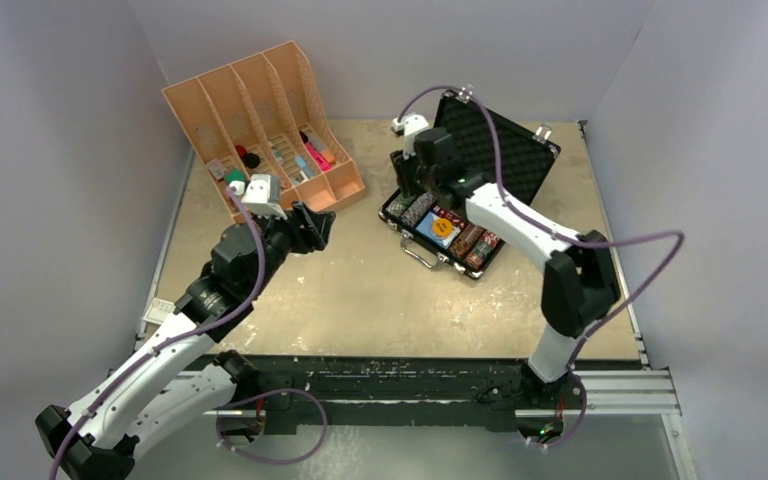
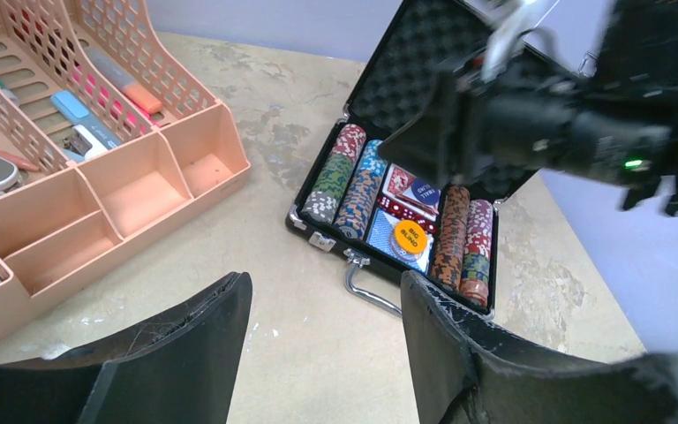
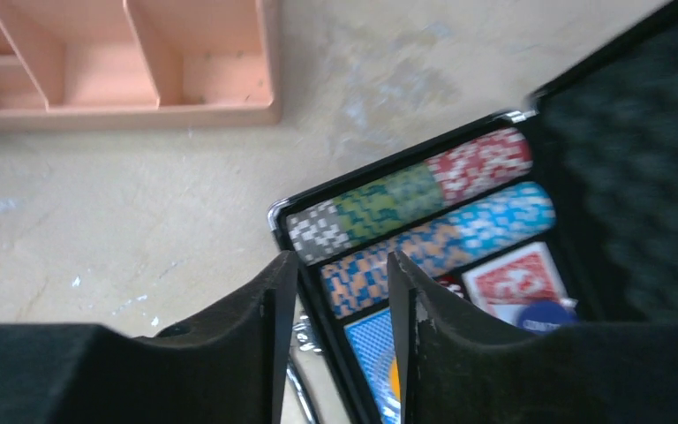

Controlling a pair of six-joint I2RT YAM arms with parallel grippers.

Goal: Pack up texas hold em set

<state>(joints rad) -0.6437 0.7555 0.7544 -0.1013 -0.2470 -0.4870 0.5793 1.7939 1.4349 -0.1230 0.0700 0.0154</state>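
Both claws look open and empty to me, left claw [image 2: 325,290] over the worktop [image 1: 360,290], right claw [image 3: 342,265] above the black briefcase [image 1: 516,150], which sits right of centre, lid raised showing egg-crate foam, striped chip rows [image 2: 357,190] flanking card decks [image 2: 397,179] and an orange button [image 2: 410,237].

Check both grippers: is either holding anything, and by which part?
Nothing is held. The left gripper is open over the table; the right gripper is open above the case, nothing in its gap.
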